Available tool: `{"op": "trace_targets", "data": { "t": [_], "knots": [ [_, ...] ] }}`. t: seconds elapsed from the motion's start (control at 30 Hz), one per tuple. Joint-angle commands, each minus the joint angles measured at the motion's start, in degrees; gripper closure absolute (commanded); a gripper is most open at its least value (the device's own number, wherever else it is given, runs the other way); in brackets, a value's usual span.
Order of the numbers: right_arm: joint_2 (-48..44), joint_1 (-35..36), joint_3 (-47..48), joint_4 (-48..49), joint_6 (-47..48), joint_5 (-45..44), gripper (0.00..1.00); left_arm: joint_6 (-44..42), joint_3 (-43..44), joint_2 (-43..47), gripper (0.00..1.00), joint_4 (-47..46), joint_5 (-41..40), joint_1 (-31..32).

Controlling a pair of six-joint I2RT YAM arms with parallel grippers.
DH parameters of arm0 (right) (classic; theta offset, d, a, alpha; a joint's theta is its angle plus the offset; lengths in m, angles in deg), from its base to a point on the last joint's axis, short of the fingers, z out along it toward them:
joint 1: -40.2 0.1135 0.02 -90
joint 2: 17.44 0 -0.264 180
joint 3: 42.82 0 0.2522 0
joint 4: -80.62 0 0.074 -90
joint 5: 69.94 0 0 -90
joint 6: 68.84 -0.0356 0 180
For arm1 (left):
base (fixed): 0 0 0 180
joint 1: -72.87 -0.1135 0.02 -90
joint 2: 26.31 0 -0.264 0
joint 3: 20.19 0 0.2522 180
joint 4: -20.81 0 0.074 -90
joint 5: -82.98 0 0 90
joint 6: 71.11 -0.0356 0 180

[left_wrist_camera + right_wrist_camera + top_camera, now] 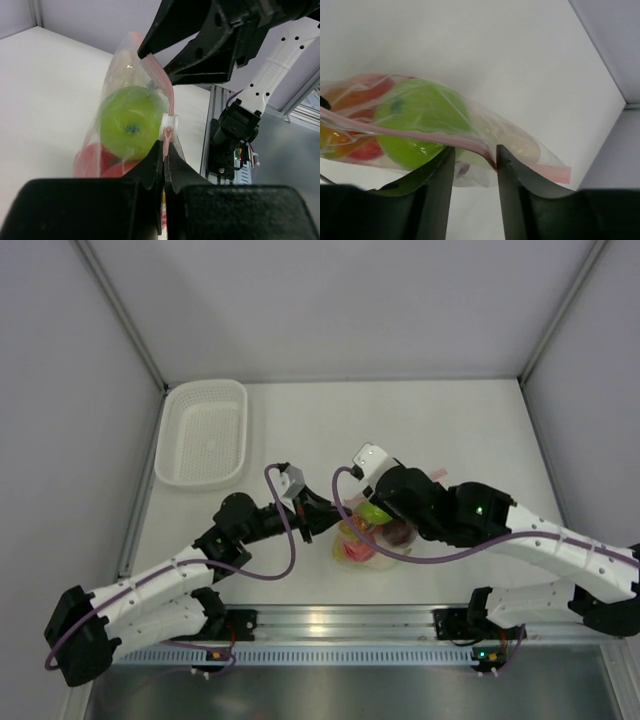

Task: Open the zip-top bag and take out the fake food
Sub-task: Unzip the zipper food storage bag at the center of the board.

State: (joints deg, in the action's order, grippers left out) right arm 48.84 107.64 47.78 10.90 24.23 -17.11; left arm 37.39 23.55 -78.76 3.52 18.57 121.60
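Left jaws clamp zip-top bag; right jaws straddle it.

Arms: left arm and right arm have white link shells, black joint housings.
Each carries looped purple cable.
Hands: left hand and right hand have black tapered fingers.
White camera block behind each hand.
Right arm joint shows green LED.

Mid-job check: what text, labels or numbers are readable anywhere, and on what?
None readable.
bag: clear plastic with a pink strip, no print.
basket: plain white, no marking.
left arm and right arm: no legible label in any view.
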Motion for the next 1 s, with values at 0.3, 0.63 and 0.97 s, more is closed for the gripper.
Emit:
{"op": "trace_targets", "data": {
  "t": [0.3, 0.63, 0.97],
  "knots": [
    [-8.01, -1.43, 0.68, 13.86, 10.89, 26.87, 0.21, -2.15, 1.93, 0.67, 1.00, -4.28, 2.89, 0.23],
    [-2.83, -2.22, 4.98, 15.89, 15.47, 41.03, 0.28, -3.83, 2.98, 1.91, 1.00, -3.05, 7.46, 0.23],
    [2.01, -7.49, 8.33, 14.31, 15.56, 52.89, 0.54, -4.17, 2.54, 3.14, 1.00, -3.14, 9.31, 0.23]
  ]
}}
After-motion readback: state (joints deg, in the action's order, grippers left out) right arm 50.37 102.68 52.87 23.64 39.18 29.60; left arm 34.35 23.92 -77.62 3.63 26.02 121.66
